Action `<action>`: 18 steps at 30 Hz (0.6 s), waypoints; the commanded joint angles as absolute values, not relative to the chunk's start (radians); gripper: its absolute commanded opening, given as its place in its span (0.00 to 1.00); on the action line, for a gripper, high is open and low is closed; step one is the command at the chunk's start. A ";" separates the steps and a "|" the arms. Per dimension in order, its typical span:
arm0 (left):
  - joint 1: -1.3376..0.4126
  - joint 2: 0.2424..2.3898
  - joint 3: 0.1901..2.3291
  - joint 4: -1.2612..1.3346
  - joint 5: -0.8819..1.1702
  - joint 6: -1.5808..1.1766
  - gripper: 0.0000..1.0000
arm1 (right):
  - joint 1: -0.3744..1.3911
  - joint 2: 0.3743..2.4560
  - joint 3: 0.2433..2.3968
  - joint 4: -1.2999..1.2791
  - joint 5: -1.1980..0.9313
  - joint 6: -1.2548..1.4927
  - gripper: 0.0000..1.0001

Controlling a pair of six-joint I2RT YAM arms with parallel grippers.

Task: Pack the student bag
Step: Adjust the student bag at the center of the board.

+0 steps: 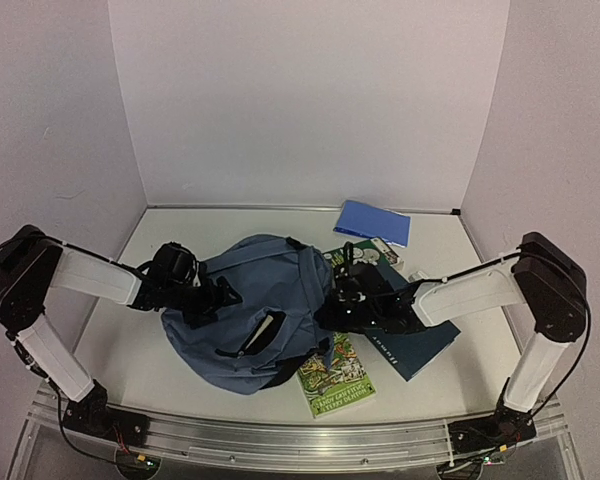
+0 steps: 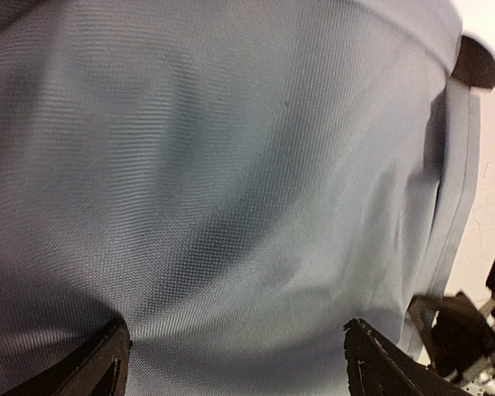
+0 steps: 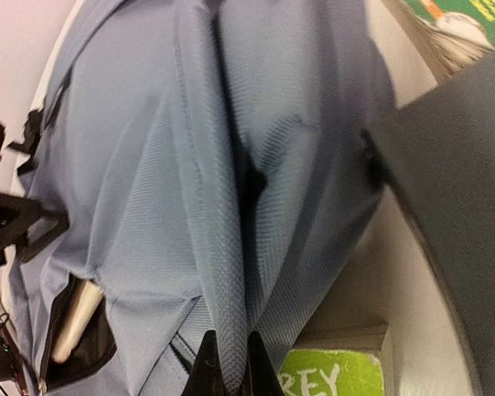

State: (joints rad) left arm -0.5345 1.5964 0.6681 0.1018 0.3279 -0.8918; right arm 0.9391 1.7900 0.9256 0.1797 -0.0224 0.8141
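The slate-blue student bag (image 1: 255, 305) lies in the middle of the table, its zipped pocket open towards the front. A cream book edge (image 1: 262, 332) shows inside the opening, also in the right wrist view (image 3: 74, 318). My left gripper (image 1: 216, 296) is open against the bag's left side; its fingers (image 2: 378, 363) stand wide apart over the fabric (image 2: 231, 181). My right gripper (image 1: 336, 300) is shut on a raised fold of the bag's fabric (image 3: 231, 272) on its right side, the fold pinched between the fingertips (image 3: 231, 375).
A green paperback (image 1: 337, 377) lies at the bag's front right, also in the right wrist view (image 3: 338, 379). A dark navy book (image 1: 417, 343) lies under my right arm. A flat blue notebook (image 1: 372, 222) and another green book (image 1: 368, 253) lie at the back.
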 commanded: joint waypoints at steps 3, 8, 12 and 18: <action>-0.523 1.793 0.846 0.089 0.271 -0.731 0.89 | 1.011 1.678 0.864 0.147 -0.037 0.890 0.00; -0.520 1.711 0.904 0.013 0.252 -0.676 0.89 | 1.035 1.625 0.916 0.034 0.061 0.833 0.28; -0.509 1.537 0.881 -0.101 0.222 -0.663 0.91 | 1.093 1.596 1.045 -0.135 0.192 0.721 0.57; -0.469 1.301 0.762 -0.292 0.174 -0.767 0.97 | 1.159 1.671 1.237 -0.207 0.163 0.566 0.68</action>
